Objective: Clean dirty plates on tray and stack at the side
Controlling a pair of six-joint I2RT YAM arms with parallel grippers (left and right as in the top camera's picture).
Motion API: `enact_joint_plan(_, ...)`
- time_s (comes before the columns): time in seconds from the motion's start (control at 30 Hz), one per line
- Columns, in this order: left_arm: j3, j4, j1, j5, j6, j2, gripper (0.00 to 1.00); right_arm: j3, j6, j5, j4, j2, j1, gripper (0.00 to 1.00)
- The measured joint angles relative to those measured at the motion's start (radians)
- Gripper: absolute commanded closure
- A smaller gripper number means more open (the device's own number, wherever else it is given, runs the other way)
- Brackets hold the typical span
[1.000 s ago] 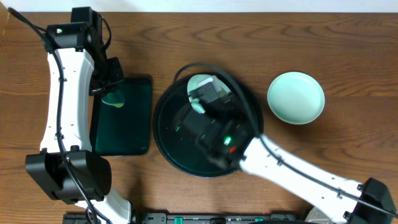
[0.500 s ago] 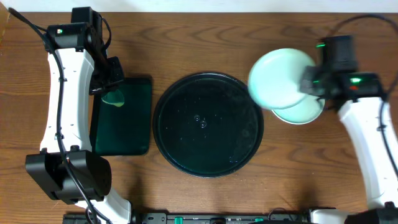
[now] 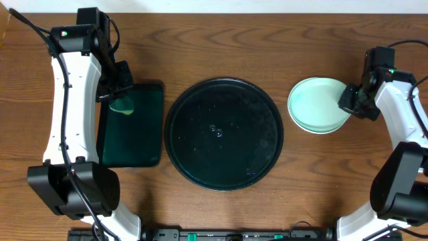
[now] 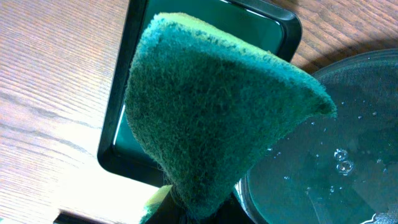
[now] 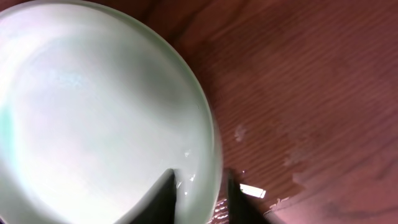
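The round black tray lies mid-table, wet with droplets and with no plate on it; its rim also shows in the left wrist view. The pale mint-green plates lie stacked on the table to the tray's right; I make out two rims, and no white plate shows. My right gripper is at the stack's right edge, its fingers opening at the rim of the top plate. My left gripper is shut on a green sponge above the rectangular tray.
A dark rectangular tray sits left of the round tray, also in the left wrist view. Water spots mark the wood beside the plates. The right arm stands along the table's right edge.
My right gripper lifted a mint-green plate off the round tray, carried it right and set it onto the plate at the side. The left arm has not moved.
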Motion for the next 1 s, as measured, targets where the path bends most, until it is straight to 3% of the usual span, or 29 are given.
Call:
enact_joint_plan(0.07, 0.000, 0.000, 0.000, 0.000, 0.000, 0.000, 0.93, 0.000, -0.003, -0.018, 0.009, 0.002, 0.000, 0.26)
enact_joint_plan(0.1, 0.000, 0.000, 0.000, 0.000, 0.001, 0.000, 0.93, 0.000, -0.014, -0.041, 0.009, 0.000, 0.000, 0.11)
enact_joint_plan(0.13, -0.003, 0.000, 0.000, 0.000, 0.007, 0.000, 0.93, 0.003, -0.039, -0.083, 0.008, -0.003, 0.000, 0.06)
enact_joint_plan(0.37, -0.131, 0.044, 0.000, 0.000, 0.077, 0.000, 0.93, 0.124, -0.188, -0.311, -0.037, -0.077, 0.038, 0.03)
enact_joint_plan(0.53, -0.380, 0.275, 0.000, 0.000, 0.142, 0.000, 0.93, 0.154, -0.235, -0.365, -0.045, -0.122, 0.154, 0.01)
enact_joint_plan(0.57, -0.425, 0.327, 0.000, 0.000, 0.157, 0.003, 0.88, 0.154, -0.240, -0.361, -0.055, -0.121, 0.176, 0.01)
enact_joint_plan(0.67, -0.519, 0.429, 0.000, 0.000, 0.179, 0.005, 0.36, 0.154, -0.245, -0.345, -0.082, -0.121, 0.208, 0.01)
enact_joint_plan(0.7, -0.543, 0.445, 0.000, 0.000, 0.184, 0.005, 0.31, 0.154, -0.247, -0.332, -0.093, -0.121, 0.216, 0.01)
enact_joint_plan(1.0, -0.550, 0.386, 0.000, 0.000, 0.190, -0.008, 0.28, 0.154, -0.251, -0.298, -0.122, -0.121, 0.226, 0.01)
